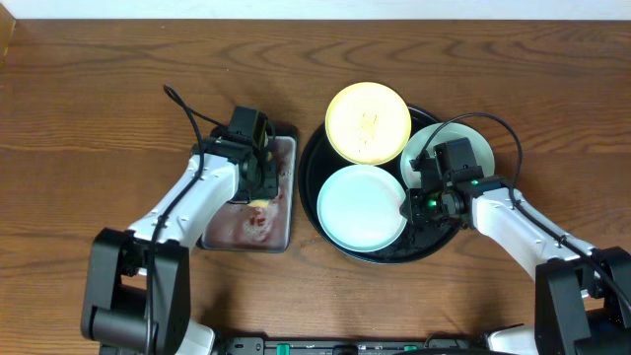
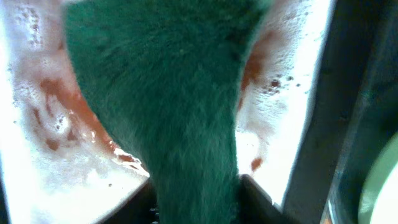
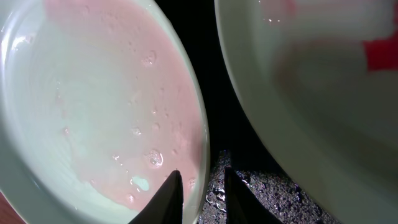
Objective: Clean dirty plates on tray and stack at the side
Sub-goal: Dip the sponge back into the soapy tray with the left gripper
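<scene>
R jaws at mint plate [image 3: 93, 93] rim

The green sponge [image 2: 180, 93] looks blurry and fills the middle of the left wrist view, hiding much of the grey tray [image 2: 37, 174]. In the overhead view, the right arm [image 1: 503, 212] covers part of the mint plate [image 1: 481, 150] at right centre.

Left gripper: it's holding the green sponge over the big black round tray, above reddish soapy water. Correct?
Not quite. The left gripper holds the green sponge over the small rectangular grey metal tray, not the black round tray, which sits beside it. The overhead view shows this. The reddish soapy water is right.
</scene>
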Tool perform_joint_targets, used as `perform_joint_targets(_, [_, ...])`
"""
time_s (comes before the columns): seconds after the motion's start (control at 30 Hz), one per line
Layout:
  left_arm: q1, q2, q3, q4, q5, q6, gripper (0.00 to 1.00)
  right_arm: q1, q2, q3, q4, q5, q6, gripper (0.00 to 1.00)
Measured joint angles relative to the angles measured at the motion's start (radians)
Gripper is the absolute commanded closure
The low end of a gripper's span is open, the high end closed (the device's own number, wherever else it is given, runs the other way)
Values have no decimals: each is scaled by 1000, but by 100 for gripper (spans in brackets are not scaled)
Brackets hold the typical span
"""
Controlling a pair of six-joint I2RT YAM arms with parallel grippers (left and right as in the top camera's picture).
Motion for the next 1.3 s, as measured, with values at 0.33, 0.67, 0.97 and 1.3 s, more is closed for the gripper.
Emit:
perform_joint_targets(0.33, [0,-3,0,-10,3,6,37,0,0,0,0,0,0,79])
perform_joint_targets(0.67, [0,8,0,46,3,8,49,0,0,0,0,0,0,79])
perform_joint_targets(0.97, [0,93,0,51,-2,-8,72,0,0,0,0,0,0,79])
perform_joint_targets(1.3, [3,93,5,67,1,20,93,0,0,0,0,0,0,79])
